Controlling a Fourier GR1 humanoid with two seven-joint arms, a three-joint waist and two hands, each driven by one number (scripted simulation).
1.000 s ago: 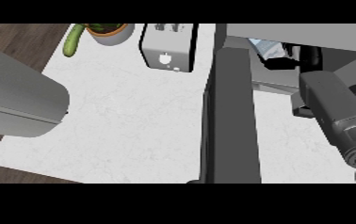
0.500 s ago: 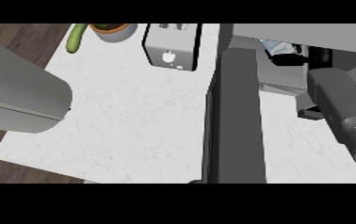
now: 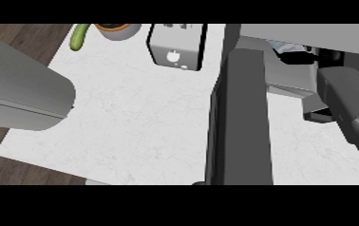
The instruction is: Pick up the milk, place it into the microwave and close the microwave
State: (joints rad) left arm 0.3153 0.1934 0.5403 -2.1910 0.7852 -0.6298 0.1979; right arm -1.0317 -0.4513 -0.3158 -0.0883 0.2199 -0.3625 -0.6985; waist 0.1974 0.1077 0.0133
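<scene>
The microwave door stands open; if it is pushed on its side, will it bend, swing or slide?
The microwave door looks a thick, flat slab, so it is probably stiff, not floppy. Its far end seems to meet the microwave, so a push would likely swing it rather than slide it.

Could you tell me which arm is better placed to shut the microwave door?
Probably left: the left forearm is on the door's outer side; the right forearm sits at the opening, in its path.

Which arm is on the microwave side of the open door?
The right arm, dark, at the view's right edge by the microwave; the grey left forearm lies left of the door.
</scene>
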